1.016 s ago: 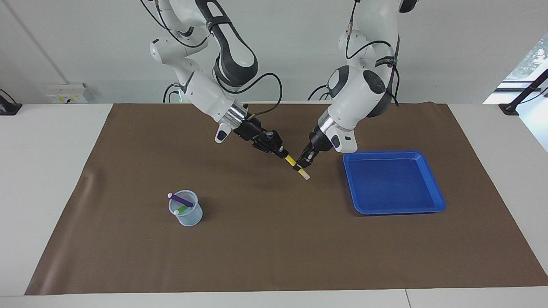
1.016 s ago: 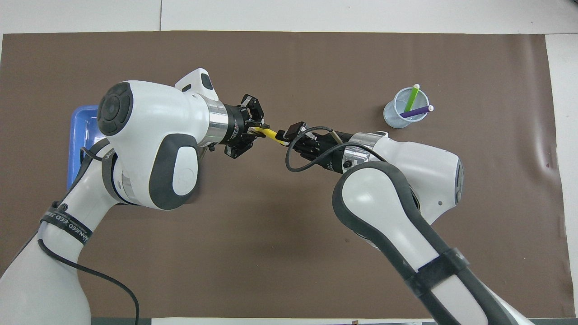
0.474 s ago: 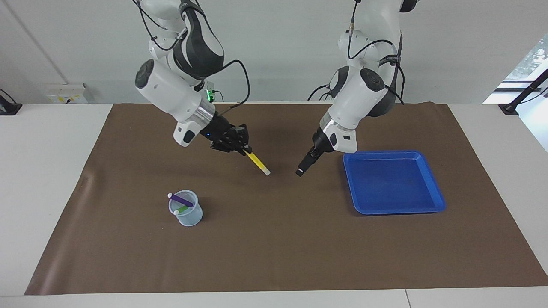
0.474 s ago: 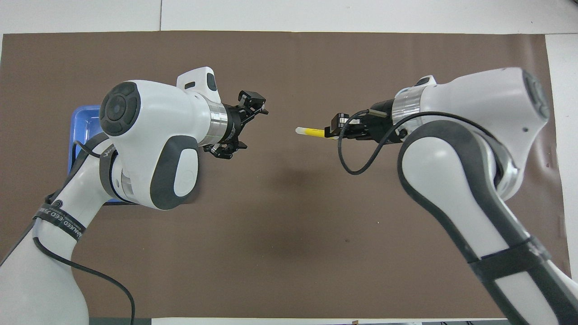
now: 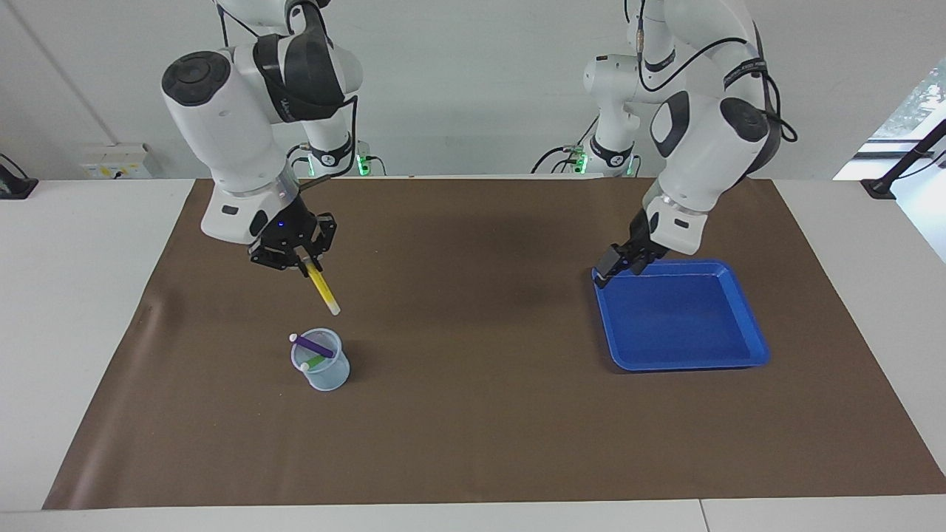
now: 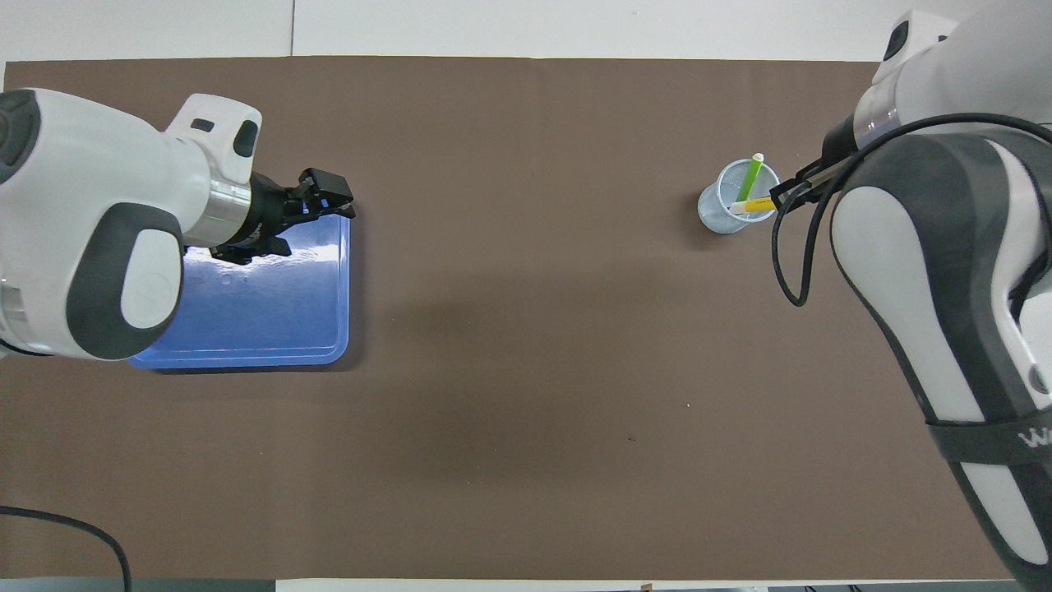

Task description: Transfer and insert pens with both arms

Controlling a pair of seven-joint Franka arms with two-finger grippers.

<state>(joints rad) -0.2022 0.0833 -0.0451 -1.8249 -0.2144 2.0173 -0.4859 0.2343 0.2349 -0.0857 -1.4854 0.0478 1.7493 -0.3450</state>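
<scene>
The right pincer (image 5: 301, 260) is clamped on the upper end of the yellow pen (image 5: 323, 290), which hangs tilted with its pale cap end pointing down toward the clear cup (image 5: 322, 361). The cup stands on the brown mat (image 5: 473, 414) toward the right arm's end of the tabletop and already holds the purple pen (image 5: 313, 344) and the green pen (image 5: 316, 361), both leaning across its mouth. The step in hand looks like the insertion of the last pen. To do it well, the arm should bring the pale tip over the open part of the cup mouth, clear of the two leaning pens, tip the pen closer to upright, and lower it until the tip is inside the rim before letting go; a release from too high could bounce it out or knock the light cup over. The left pincer (image 5: 617, 262), its fingers apart and holding nothing, is moving over the corner of the blue tray (image 5: 746, 310).
</scene>
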